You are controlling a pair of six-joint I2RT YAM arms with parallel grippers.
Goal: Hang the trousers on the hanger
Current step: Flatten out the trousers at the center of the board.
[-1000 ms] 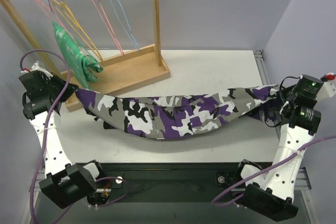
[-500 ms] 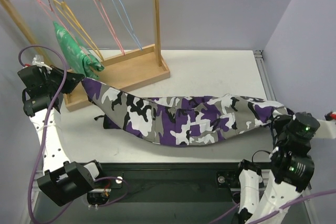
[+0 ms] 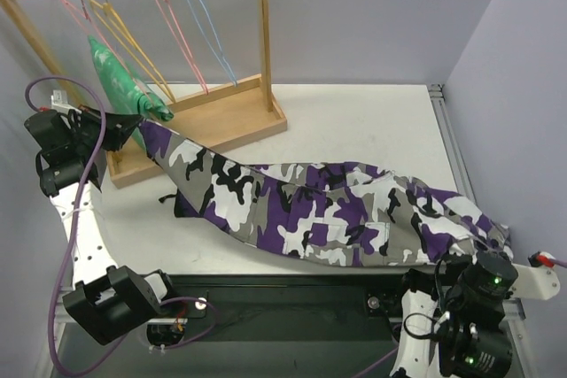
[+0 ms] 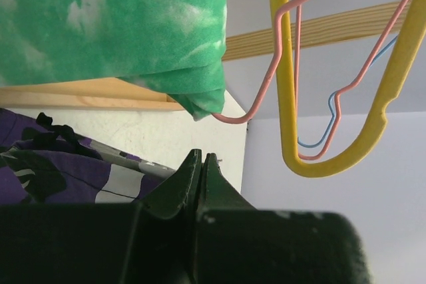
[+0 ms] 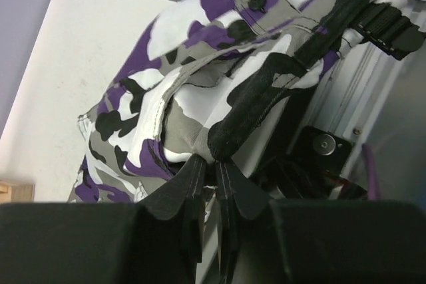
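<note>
The trousers (image 3: 310,210) stretch in a long sagging band across the table (image 3: 354,121), from the far left down to the near right corner, where the cloth spills over the front edge. The left gripper (image 4: 202,164) is closed, raised just beside the base of the wooden rack (image 3: 213,121). One end of the trousers rises to it, so it appears to pinch that end, though the wrist view hides the contact itself. The right gripper (image 5: 210,167) is clamped on a black-edged fold at the other end, low by the table's rail. The hanger (image 4: 282,64) hangs on the rack's rail, close above the left gripper, beside a green garment (image 3: 115,73)
</note>
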